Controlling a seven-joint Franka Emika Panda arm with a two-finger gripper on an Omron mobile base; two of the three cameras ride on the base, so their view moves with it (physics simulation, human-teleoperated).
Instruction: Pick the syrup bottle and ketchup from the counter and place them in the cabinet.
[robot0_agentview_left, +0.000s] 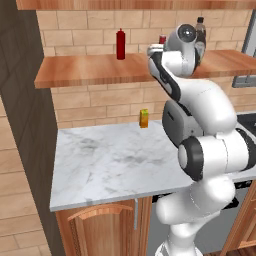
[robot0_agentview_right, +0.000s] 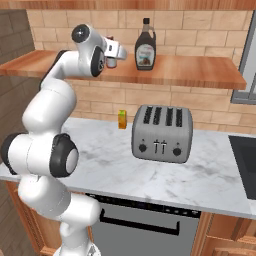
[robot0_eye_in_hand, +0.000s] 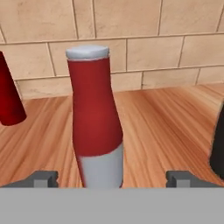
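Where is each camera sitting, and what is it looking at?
Left base view: behind the arm on its left, facing the counter and cabinet; the white arm rises at lower right.
Right base view: behind on its right, facing the toaster and syrup bottle; the arm rises at lower left.
Hand view: on the hand, looking along the gripper at the ketchup standing on the shelf wood; two finger tips show.
Both base views share the small yellow box.
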